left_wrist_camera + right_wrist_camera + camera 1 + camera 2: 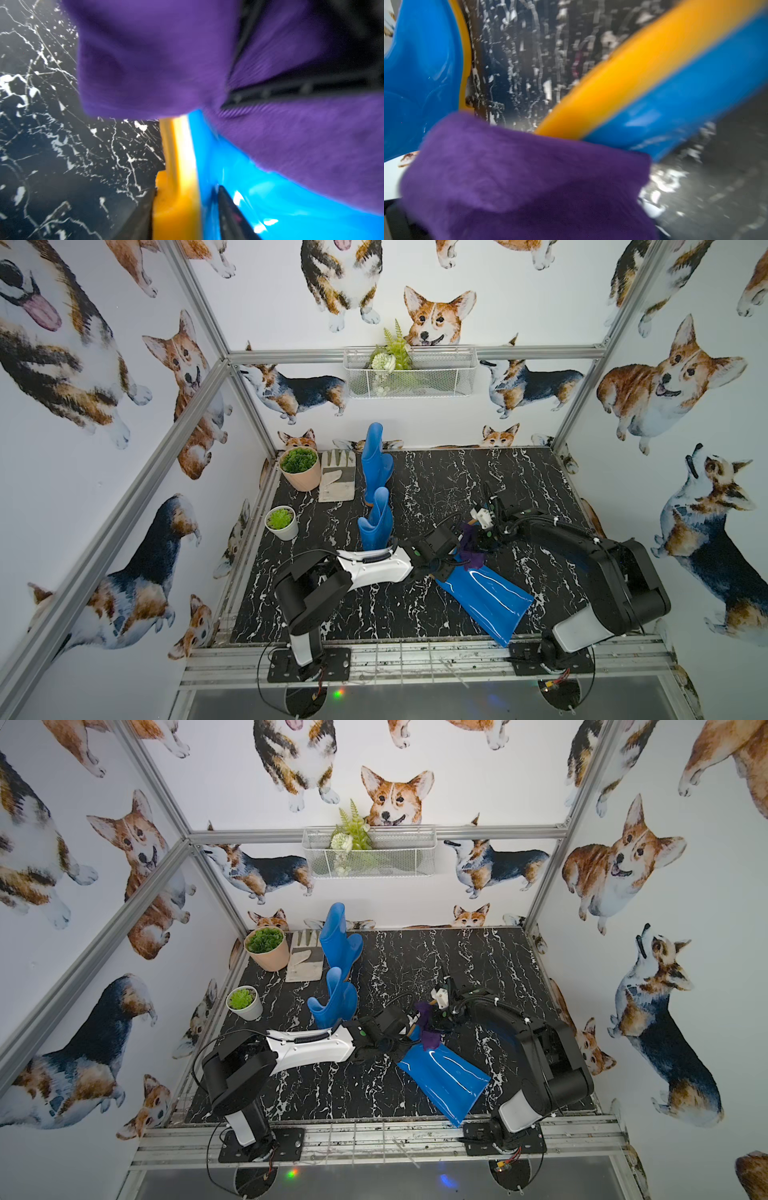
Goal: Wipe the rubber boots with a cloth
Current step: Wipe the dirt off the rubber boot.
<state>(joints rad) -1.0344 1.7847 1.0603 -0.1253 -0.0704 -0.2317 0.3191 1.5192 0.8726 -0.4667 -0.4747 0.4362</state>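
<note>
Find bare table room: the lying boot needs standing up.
Bare: table's back right, beyond the right arm; front strip between left arm and lying boot. Crowded: back left, with peach pot, white pot, glove, upright boots; centre, around the cloth.

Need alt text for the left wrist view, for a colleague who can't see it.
A blurred purple cloth fills much of the close-up, covering part of a glossy blue boot with an orange-yellow sole. Beside the boot is the black marble-patterned table, and a dark finger lies against the boot's blue side.
</note>
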